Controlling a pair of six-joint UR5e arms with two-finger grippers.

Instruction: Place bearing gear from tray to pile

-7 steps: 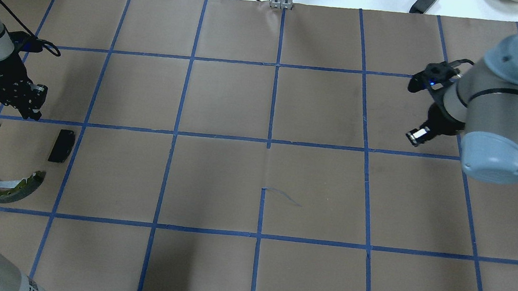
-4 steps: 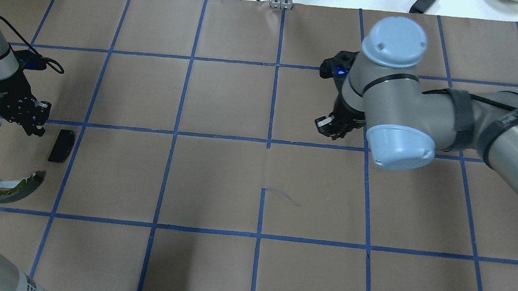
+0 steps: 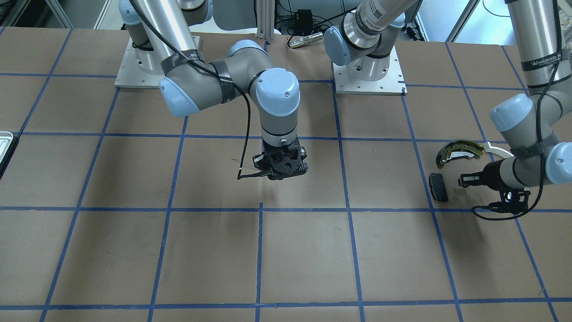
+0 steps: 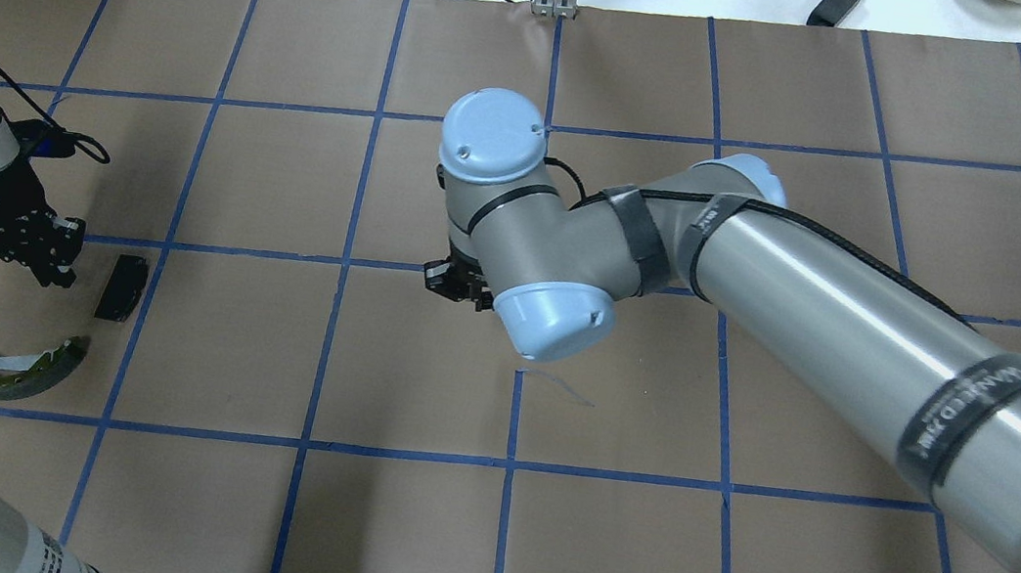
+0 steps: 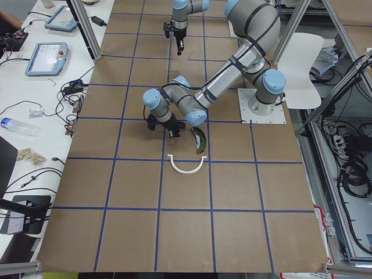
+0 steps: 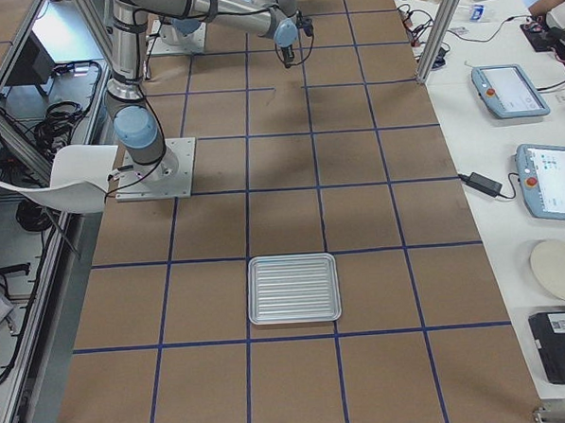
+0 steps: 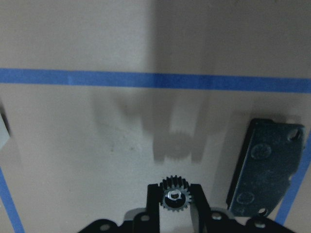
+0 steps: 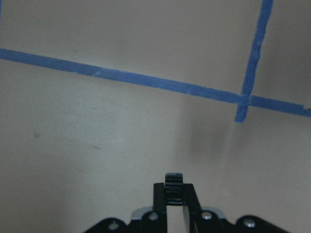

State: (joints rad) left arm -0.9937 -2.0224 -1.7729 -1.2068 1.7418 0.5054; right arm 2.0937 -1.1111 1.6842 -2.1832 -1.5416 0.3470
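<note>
Two bearing gears airborne, both well left of tray; right gripper, fingers clamped on edge-on gear, swung within last second from table's right side to centre, heading left. Meanwhile left gripper, pinching second gear, sank closer to black pad at pile; release there looks imminent

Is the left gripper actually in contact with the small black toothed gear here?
Touching. The left wrist view shows the small black toothed gear sitting in the left gripper, both jaws pressed against its teeth with no gap on either side.
</note>
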